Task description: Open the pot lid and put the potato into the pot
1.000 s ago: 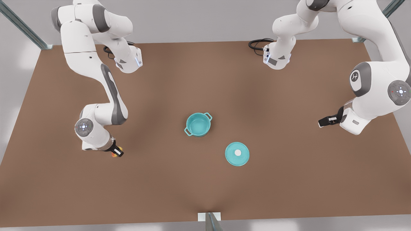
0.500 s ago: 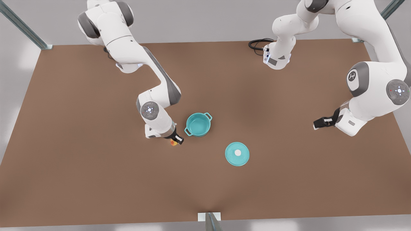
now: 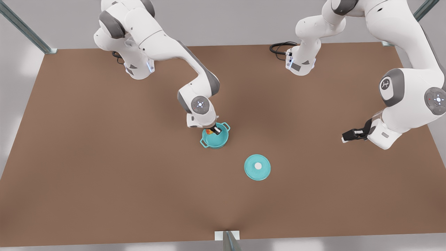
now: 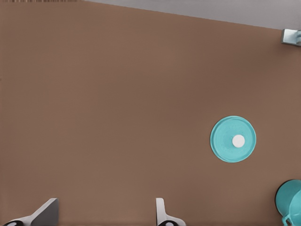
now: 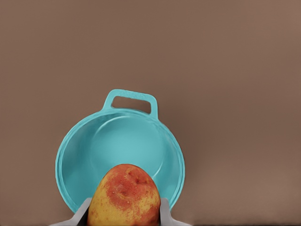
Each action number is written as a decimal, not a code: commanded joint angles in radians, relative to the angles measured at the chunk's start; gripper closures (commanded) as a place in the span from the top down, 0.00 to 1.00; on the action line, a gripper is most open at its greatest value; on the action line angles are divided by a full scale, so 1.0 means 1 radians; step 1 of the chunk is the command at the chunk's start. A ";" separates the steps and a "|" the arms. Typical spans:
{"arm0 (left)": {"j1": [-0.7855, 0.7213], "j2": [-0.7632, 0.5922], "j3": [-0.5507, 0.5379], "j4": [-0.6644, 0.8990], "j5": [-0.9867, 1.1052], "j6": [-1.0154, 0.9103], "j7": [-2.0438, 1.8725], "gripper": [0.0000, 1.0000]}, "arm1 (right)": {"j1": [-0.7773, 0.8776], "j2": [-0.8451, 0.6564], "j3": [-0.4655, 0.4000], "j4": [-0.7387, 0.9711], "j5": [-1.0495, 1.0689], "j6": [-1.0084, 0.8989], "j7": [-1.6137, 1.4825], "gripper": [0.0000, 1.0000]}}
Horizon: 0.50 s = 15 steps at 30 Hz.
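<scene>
The right end effector (image 5: 123, 213) grips a yellow oval potato with orange-red patches (image 5: 124, 197) between its two pale grey fingers (image 5: 165, 213), one pressed to each side. Directly beneath the potato lies a small round teal pot (image 5: 119, 160), open and teal inside, with one loop handle (image 5: 130, 100) standing out from the rim on the side away from the fingers. The pot rests on a plain brown counter (image 5: 235, 70).

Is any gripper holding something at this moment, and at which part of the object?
The right gripper holds the potato by its two sides, over the pot. The left gripper is open, holding nothing, away from the pot lid.
</scene>
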 commanded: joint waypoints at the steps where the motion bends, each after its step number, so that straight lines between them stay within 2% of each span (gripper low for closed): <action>1: 0.000 -0.001 0.000 0.002 0.003 0.001 0.022 1.00 | 0.009 0.016 0.000 0.002 0.018 0.026 0.245 0.50; 11: -0.002 -0.001 0.000 0.000 0.004 0.000 0.022 1.00 | 0.008 0.109 -0.002 0.033 0.018 0.099 0.242 0.50; 12: -0.002 -0.001 0.000 0.000 0.004 0.000 0.022 1.00 | 0.008 0.109 -0.002 0.033 0.018 0.100 0.237 0.54; 13: -0.002 -0.001 0.000 0.000 0.004 0.000 0.022 1.00 | 0.006 0.106 -0.003 0.033 0.017 0.099 0.226 1.00; 15: -0.002 -0.001 0.000 0.000 0.003 0.000 0.022 1.00 | 0.006 0.105 -0.005 0.033 0.017 0.099 0.226 1.00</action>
